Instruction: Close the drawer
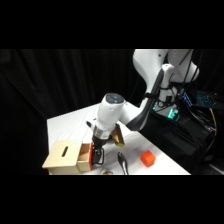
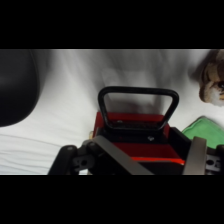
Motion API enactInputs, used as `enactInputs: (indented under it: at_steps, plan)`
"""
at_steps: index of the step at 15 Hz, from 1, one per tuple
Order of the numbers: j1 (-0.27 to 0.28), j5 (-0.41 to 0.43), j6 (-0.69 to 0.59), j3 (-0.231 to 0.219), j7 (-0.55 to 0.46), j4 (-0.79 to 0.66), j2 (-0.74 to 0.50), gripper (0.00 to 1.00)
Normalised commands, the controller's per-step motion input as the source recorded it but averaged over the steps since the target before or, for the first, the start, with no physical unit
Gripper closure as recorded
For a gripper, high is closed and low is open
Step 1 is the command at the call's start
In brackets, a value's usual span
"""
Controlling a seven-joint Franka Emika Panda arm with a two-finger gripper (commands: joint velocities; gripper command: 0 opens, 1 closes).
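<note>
Pincer: one white two-finger pincer (image 1: 97,150) hangs low at the lower middle of the side view, right at the drawer's front; its tips are apart.
Arm: one white arm (image 1: 112,112) sweeps down from the upper right.
Drawer: one small drawer with an orange-red front and black loop handle (image 1: 91,156), lower left of centre in the side view, poking out a little from its box. In the wrist view it fills the lower middle, the loop handle (image 2: 138,107) standing upright above the red front (image 2: 132,120).
Box: one pale wooden box with a slotted top (image 1: 62,155), lower left.
Block: one small orange block (image 1: 146,158), lower right of centre, well apart from the drawer.
Tongs: one dark pair of tongs (image 1: 122,162) between drawer and block.
Table: one white table (image 1: 70,125).
</note>
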Motion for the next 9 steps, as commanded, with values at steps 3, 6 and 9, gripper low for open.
enactInputs:
  at_steps: [3, 6, 9]
  plan:
    - [-0.081, 0.143, -0.05, -0.022, -0.23, 0.35, 0.15, 0.0]
    - [-0.097, 0.155, -0.1, 0.004, -0.25, 0.39, 0.16, 0.0]
    - [-0.116, 0.154, -0.12, 0.04, -0.25, 0.4, 0.18, 0.0]
